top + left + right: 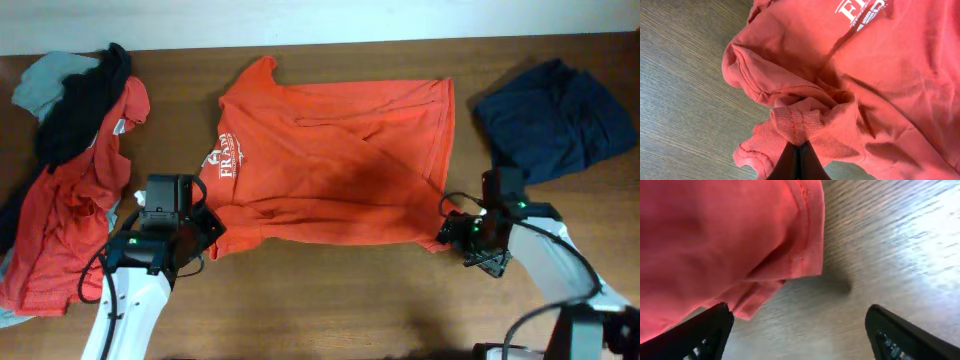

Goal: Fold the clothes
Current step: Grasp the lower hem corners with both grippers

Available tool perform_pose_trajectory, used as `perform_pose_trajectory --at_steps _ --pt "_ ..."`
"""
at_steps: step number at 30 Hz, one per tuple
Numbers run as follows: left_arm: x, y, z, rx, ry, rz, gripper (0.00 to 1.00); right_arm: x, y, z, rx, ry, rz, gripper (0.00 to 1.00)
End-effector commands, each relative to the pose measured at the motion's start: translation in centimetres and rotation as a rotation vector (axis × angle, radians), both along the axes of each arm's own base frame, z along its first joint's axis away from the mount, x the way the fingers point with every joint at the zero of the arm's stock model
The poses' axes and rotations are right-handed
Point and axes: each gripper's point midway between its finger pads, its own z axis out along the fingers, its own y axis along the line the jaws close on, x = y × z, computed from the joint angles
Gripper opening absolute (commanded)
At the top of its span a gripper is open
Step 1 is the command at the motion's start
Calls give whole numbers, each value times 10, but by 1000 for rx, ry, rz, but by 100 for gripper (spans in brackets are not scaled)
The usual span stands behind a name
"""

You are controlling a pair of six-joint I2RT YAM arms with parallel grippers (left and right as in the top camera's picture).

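Orange-red T-shirt (330, 160) spread across the table (330, 300).
At 7 o'clock the left gripper (797, 149) pinches its bunched edge; at 4 o'clock the right gripper (800, 330) gapes beside its corner. Farther: heaped garments (70, 180) at 9 o'clock, navy piece (555, 115) at 2 o'clock.

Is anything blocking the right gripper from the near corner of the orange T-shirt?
Nothing visible does. The right gripper is open right at the corner of the orange T-shirt, and only table surface shows between them.

Wooden table (330, 300) — orange-red T-shirt (340, 160) spread mid-table, mixed heap (70, 200) at left, navy piece (555, 115) at right.
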Motion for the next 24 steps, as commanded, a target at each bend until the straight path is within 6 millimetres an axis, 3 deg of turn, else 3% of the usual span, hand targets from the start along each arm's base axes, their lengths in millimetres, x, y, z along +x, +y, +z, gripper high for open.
perform_pose_trajectory --at_steps 1,9,14,24 --pt "4 2 11 8 -34 -7 1 0 5 -8 -3 18 18 85" --pt "13 3 37 28 -80 -33 1 15 20 -8 19 -42 72 79" --pt "18 3 57 49 -110 -64 1 20 29 -9 19 -60 109 69" --pt "16 9 59 78 -100 -55 1 24 33 -19 5 -53 129 50"
